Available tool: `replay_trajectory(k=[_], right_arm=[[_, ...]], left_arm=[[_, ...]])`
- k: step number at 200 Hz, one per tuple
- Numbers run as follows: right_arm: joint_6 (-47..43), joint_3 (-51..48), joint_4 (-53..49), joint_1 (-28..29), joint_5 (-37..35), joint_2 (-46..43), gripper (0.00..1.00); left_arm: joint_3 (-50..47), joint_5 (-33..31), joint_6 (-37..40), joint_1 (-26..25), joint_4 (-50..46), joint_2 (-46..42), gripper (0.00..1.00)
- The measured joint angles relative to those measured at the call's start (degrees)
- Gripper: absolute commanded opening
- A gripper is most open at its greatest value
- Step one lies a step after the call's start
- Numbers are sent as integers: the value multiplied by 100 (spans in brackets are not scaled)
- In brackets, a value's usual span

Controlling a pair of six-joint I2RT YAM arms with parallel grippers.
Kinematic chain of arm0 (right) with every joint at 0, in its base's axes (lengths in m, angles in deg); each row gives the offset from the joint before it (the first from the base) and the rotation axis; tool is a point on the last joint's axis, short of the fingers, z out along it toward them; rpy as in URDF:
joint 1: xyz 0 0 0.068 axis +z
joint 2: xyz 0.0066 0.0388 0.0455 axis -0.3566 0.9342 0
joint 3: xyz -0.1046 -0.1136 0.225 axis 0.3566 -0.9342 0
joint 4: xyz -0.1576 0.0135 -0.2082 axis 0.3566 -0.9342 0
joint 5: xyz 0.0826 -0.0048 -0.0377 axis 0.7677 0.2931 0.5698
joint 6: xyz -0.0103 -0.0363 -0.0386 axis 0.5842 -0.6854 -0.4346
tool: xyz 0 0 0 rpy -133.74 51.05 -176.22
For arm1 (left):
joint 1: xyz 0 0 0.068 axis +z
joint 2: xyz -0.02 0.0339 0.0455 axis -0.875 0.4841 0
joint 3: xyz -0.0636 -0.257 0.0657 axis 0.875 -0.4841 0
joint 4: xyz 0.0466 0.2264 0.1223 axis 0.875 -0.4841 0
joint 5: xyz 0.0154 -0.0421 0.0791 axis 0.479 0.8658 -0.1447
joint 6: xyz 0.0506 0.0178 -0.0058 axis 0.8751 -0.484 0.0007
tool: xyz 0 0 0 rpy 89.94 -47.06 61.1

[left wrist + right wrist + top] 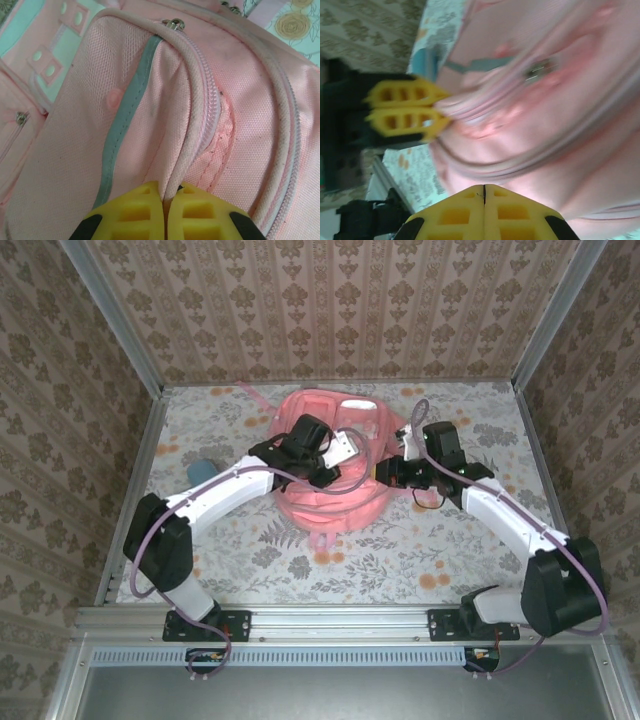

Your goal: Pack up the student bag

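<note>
Now: both grippers closed at the pink student bag

From the overhead camera I see the student bag (325,508) lying flat in the middle of the flower-patterned table (400,560), towards the back wall. Both arms reach inward over it, one from each side. A small teal thing (203,468) sits on the table well apart from the bag, beyond the left arm.

Through the left wrist camera, the left gripper (165,194) has its yellow fingers pressed together on a pink piped seam (197,100) of the bag. The seam runs straight into the pinch. A grey stripe (122,120) runs up the fabric just left of the seam, and a metal zip pull (175,24) sits at the top of the seam's curve.

Through the right wrist camera, the right gripper (484,190) has its fingers together, tips right at the bag's pink fabric. I cannot tell whether any cloth is caught between them. The picture is blurred.
</note>
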Motion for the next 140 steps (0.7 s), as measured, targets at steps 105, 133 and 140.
replay_trajectory(k=[105, 133, 140], right_arm=[[-205, 909, -789, -450, -1486, 909, 74], [-540, 1390, -796, -719, -935, 1799, 81], [-608, 1510, -798, -765, -758, 2020, 81]], left_arm=[[-691, 127, 385, 2, 227, -485, 0], [-1095, 295, 627, 96, 192, -960, 0], [-1165, 345, 664, 129, 179, -1056, 0]])
